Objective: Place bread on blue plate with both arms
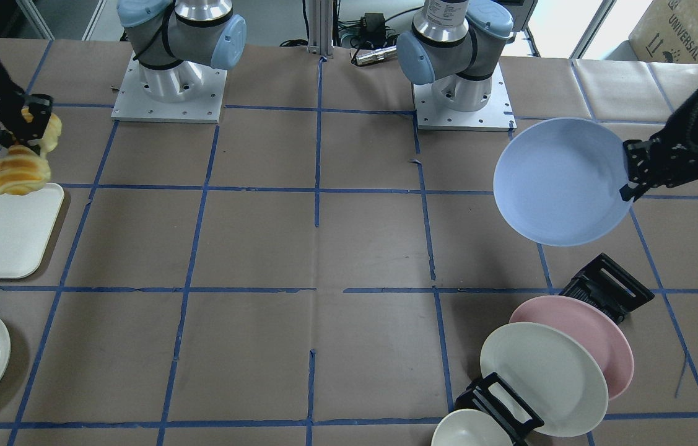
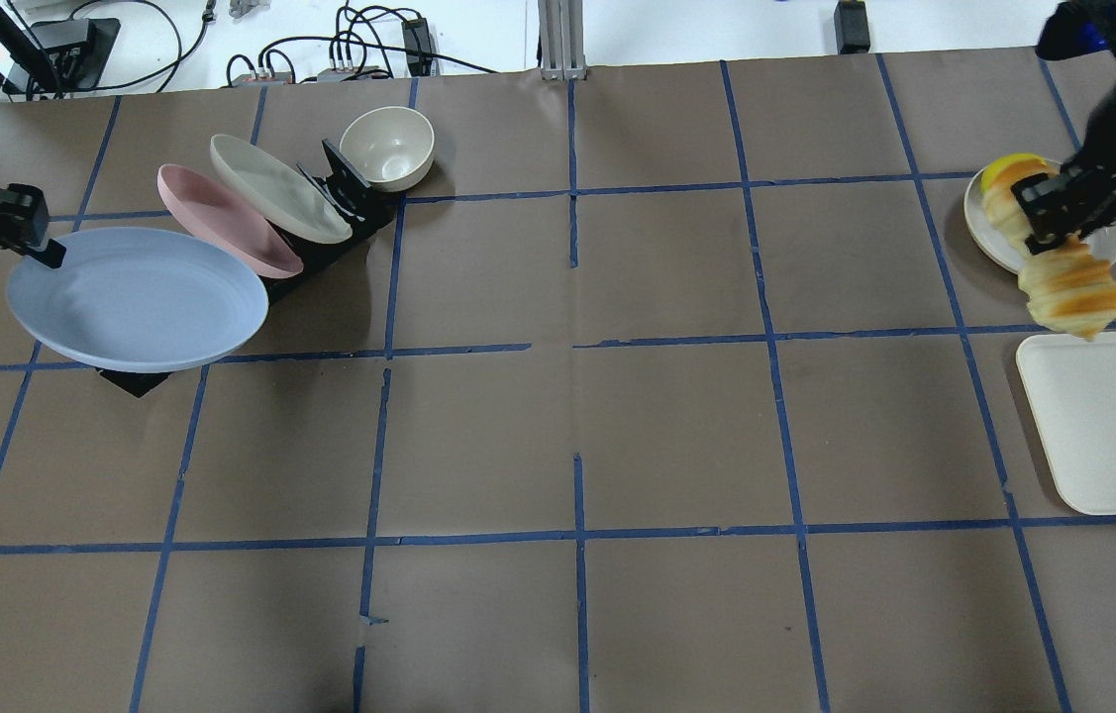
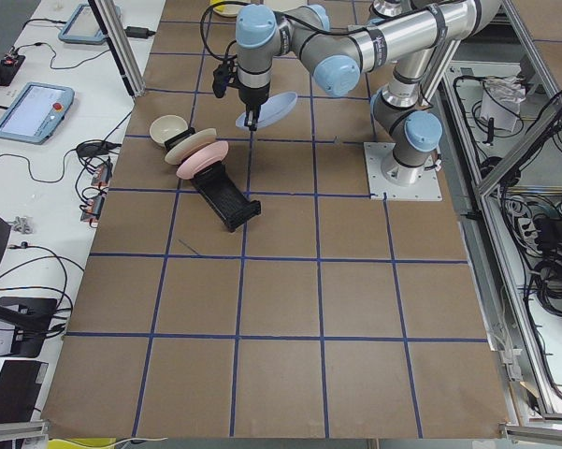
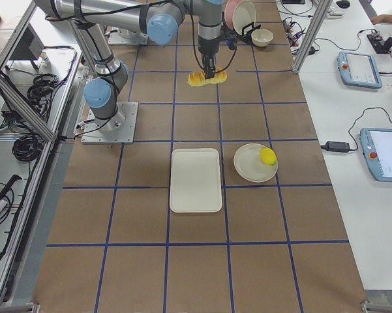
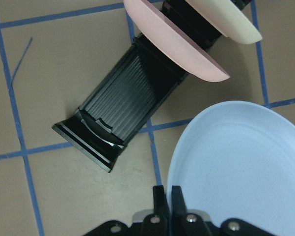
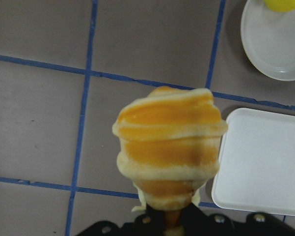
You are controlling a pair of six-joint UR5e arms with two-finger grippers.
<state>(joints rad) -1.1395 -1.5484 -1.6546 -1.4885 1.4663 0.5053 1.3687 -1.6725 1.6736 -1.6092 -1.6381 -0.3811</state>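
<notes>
My left end effector (image 2: 41, 253) is pinching the rim of the blue plate (image 2: 137, 297), holding it off the desk (image 2: 558, 426) at far left, beside the pink plate (image 2: 221, 220). My right end effector (image 2: 1048, 233) is clamped around the middle of the bread (image 2: 1072, 292), lifted at far right near the white tray (image 2: 1112, 426).

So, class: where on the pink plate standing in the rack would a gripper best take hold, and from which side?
Probably its raised upper rim, coming down from above. The pink plate leans tilted in the black rack, so only that thin edge stands free for two fingers to pinch. The cream plate leans close along one face, so a flat approach looks blocked.
</notes>
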